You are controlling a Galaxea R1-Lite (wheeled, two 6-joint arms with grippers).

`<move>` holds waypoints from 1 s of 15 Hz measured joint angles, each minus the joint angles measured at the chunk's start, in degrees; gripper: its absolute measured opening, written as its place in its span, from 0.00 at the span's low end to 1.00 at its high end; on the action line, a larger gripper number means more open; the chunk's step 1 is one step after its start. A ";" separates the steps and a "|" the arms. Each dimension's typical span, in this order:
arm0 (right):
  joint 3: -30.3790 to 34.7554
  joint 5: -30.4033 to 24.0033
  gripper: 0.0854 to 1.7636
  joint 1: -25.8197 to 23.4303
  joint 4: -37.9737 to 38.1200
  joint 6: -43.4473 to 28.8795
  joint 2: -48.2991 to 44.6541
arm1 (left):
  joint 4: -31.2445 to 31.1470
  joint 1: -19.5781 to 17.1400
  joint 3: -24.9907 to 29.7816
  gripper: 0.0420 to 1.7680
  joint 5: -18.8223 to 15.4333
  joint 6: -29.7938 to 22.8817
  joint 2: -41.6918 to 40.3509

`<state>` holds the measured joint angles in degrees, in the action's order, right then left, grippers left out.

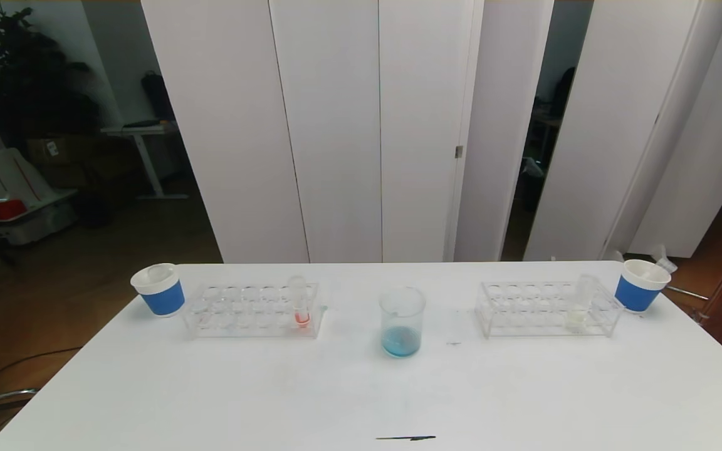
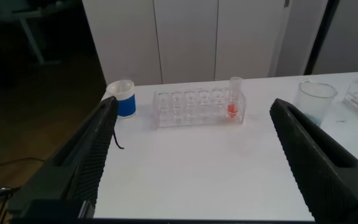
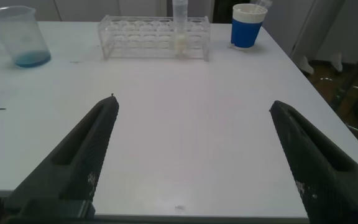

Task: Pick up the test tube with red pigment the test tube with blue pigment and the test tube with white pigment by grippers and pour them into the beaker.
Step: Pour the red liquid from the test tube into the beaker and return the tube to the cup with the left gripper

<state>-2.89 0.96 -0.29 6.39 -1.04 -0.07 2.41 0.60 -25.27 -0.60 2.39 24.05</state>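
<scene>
The beaker (image 1: 402,322) stands at the table's middle with cyan-blue liquid in its bottom. A tube with orange-red liquid (image 1: 300,300) stands upright at the right end of the left rack (image 1: 251,310). The test tube with white pigment (image 1: 580,304) stands upright in the right rack (image 1: 546,308). No test tube with blue pigment is in view. Neither gripper shows in the head view. My left gripper (image 2: 194,102) is open and empty, back from the left rack and red tube (image 2: 234,98). My right gripper (image 3: 192,102) is open and empty, back from the white tube (image 3: 179,28) and beaker (image 3: 18,36).
A blue-banded white paper cup (image 1: 158,289) stands left of the left rack, another (image 1: 641,285) right of the right rack. A thin dark mark (image 1: 406,438) lies near the table's front edge. White panels stand behind the table.
</scene>
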 joint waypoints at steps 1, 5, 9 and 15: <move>0.00 -0.02 0.99 -0.04 0.00 0.00 0.00 | 2.44 -0.07 -1.16 0.99 -0.02 -0.05 3.69; 0.00 0.00 0.99 0.00 -0.02 0.00 0.00 | 10.75 1.93 -5.77 0.99 -0.06 -1.55 19.63; 0.00 -0.02 0.99 -0.01 -0.02 0.00 0.00 | 16.65 6.95 -9.05 0.99 -0.02 -4.32 35.21; 0.00 0.00 0.99 0.00 0.00 0.00 0.00 | 34.11 14.70 -0.48 0.99 1.72 -8.29 53.48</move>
<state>-2.89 0.96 -0.29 6.39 -1.04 -0.07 36.52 15.30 -25.75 1.12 -5.90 77.53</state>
